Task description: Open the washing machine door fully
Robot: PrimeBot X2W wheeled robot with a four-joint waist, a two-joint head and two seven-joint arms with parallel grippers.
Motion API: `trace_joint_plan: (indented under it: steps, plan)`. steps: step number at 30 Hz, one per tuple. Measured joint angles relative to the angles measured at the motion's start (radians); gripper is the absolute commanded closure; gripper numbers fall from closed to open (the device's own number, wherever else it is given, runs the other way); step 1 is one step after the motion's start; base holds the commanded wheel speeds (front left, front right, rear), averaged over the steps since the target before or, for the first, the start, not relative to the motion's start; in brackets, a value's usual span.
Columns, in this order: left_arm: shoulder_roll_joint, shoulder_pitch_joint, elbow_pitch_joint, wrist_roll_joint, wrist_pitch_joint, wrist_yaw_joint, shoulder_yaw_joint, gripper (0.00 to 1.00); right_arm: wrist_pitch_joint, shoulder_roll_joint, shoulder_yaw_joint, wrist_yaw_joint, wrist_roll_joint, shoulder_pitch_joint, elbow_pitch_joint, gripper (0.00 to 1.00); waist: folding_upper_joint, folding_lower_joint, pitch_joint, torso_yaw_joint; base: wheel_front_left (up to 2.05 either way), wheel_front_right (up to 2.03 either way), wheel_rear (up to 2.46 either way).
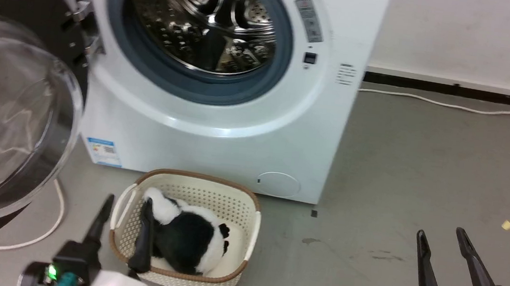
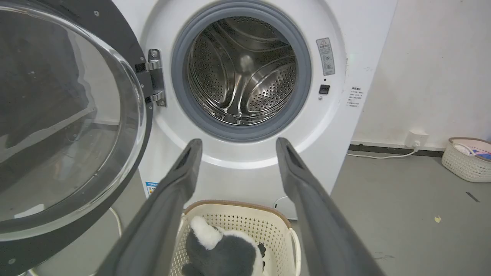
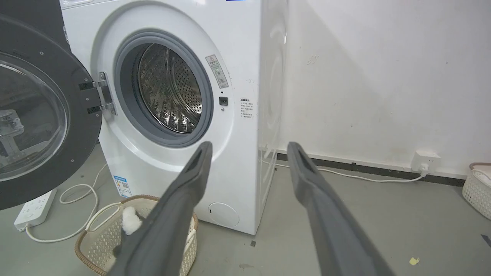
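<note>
left gripper (image 2: 238, 142): 2 dark fingers spread wide, nothing between them, touching nothing. in the head view it sits at the lower left, above the near left corner of the basket (image 1: 245, 236).

right gripper (image 3: 250, 145): 2 fingers spread wide, empty, above bare floor (image 1: 399, 167) at the lower right of the head view, well apart from the washing machine (image 1: 235, 150).

basket: cream, brown rim, on the floor just in front of the washing machine. 1 black and white plush toy (image 1: 188, 240) lies in it.

washing machine door (image 1: 12, 103): swung open to the left of the machine, hanging on the metal hinge (image 2: 155, 76) at the left side of the opening. its inner face, black rim around a bulging clear glass bowl, is turned toward the cameras. neither gripper touches it.

opening: the steel drum (image 2: 241, 73) is exposed inside the grey rubber ring (image 2: 180, 96).

floor: a white cable (image 1: 51, 230) loops below the door, near a power strip (image 3: 34, 209). a second basket (image 2: 468, 159) stands by the wall at the far right.
</note>
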Motion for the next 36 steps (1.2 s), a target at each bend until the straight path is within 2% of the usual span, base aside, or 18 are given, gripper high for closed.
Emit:
trace_joint_plan:
  steps: [8, 18, 19, 36]
  plan:
    - [-0.016, 0.054, -0.015, 0.023, 0.000, 0.012, -0.027, 0.00, 0.000, 0.000, 0.009, 0.000, 0.015, 0.013, 0.021, 0.00, 0.0000, 0.0002, -0.001, -0.045, 0.00, 0.00, 0.00]
    - [-0.017, 0.054, 0.006, 0.024, 0.000, 0.012, -0.041, 0.00, 0.000, 0.000, 0.008, 0.000, 0.015, 0.013, 0.035, 0.00, 0.0000, 0.0001, 0.001, -0.052, 0.00, 0.00, 0.00]
    - [-0.016, 0.054, 0.006, 0.023, 0.000, 0.011, -0.041, 1.00, 0.000, 0.000, 0.008, 0.000, 0.015, 0.013, 0.035, 1.00, 0.0000, 0.0002, 0.001, -0.052, 0.00, 0.00, 0.00]
    - [-0.020, 0.053, 0.000, 0.037, 0.029, 0.005, -0.025, 1.00, 0.027, 0.000, 0.012, 0.000, 0.012, 0.011, 0.035, 1.00, 0.0000, 0.0002, 0.001, -0.052, 0.00, 0.00, 0.00]
